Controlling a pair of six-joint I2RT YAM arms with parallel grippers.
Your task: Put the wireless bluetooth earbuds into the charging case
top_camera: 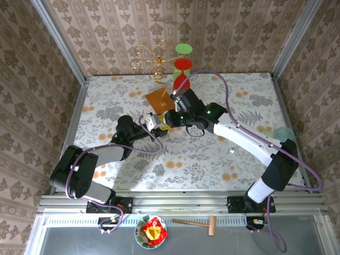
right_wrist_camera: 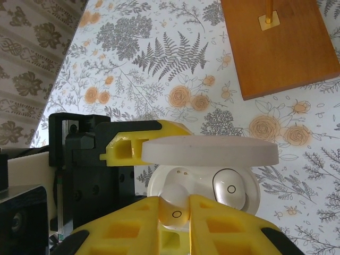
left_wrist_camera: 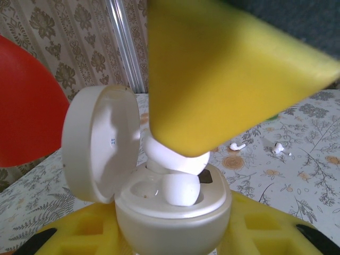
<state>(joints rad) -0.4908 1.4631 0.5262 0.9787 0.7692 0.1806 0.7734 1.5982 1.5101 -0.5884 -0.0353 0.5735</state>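
Item: white charging case [right_wrist_camera: 204, 172], lid up, clamped in the left claw [left_wrist_camera: 172, 241], with a first earbud [right_wrist_camera: 231, 188] already seated. Right claw [right_wrist_camera: 175, 223] pinched a second earbud [left_wrist_camera: 179, 188] at the empty socket's mouth, so this looked like the insertion step. Next move, by my reckoning, called for a straight press home, then a gentle release.

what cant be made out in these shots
- left wrist view: the right gripper's blurred yellow finger covers the small white earbud over the white round charging case; seating unclear
- left wrist view: two loose white earbuds beyond, too small for detail
- right wrist view: the open lid hides the case's rear
- top external view: case too small to see
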